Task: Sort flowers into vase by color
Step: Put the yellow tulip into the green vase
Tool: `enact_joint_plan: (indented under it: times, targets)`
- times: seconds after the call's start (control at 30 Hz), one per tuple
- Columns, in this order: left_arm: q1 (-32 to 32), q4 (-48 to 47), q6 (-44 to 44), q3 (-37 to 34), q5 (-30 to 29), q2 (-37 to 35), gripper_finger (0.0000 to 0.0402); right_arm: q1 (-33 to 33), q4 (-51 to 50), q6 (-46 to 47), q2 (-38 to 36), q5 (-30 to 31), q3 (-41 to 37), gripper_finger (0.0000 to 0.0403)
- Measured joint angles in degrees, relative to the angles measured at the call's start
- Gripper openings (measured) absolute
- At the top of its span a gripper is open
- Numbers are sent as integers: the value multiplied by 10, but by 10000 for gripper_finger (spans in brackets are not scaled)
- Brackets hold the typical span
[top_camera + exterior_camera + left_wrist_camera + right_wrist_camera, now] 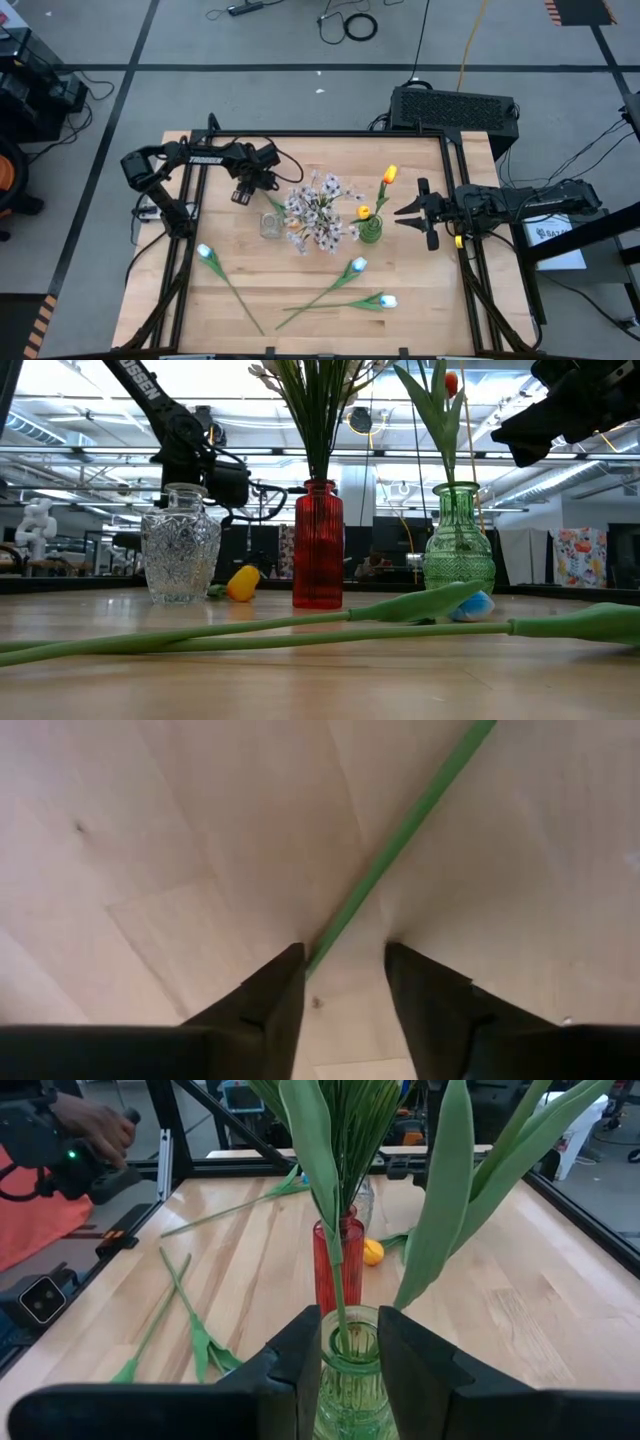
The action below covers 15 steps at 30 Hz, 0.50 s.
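The left gripper point(243, 192) hangs low over the far-left part of the wooden surface point(420, 310), just behind the clear glass vase point(270, 224). Its wrist view looks straight down on a thin green stem point(400, 835) lying flat on the wood, running in between the two fingers point(265, 995). They stand apart on either side of it, not closed on it. An orange-yellow tulip head point(241, 583) rests on the surface just right of that vase, and I judge this is its stem.

The right gripper point(418, 212) waits just beside the green vase point(370, 232), which holds two orange-yellow tulips point(388, 175). Its fingers sit part-way apart with nothing between them; the vase neck only shows beyond them. The red vase point(318, 545) in the middle holds the spray of small pale blossoms point(320, 210). Three pale-blue tulips point(358, 266) lie loose on the near half of the surface.

These flowers look light and springy: a stiff thin stem with a heavier head on one end. I'd expect a thin round stem to roll or slip, so a grip square across it, somewhat toward the head, should stop it drooping. The glass vases look tippable if knocked.
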Motion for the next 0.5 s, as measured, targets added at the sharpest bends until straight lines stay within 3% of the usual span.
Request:
enact_joint_plan:
  times: [0.5]
  targets:
    - [13,13,-9,-1,-6,2,7,0,0,-1,0,0,0,93]
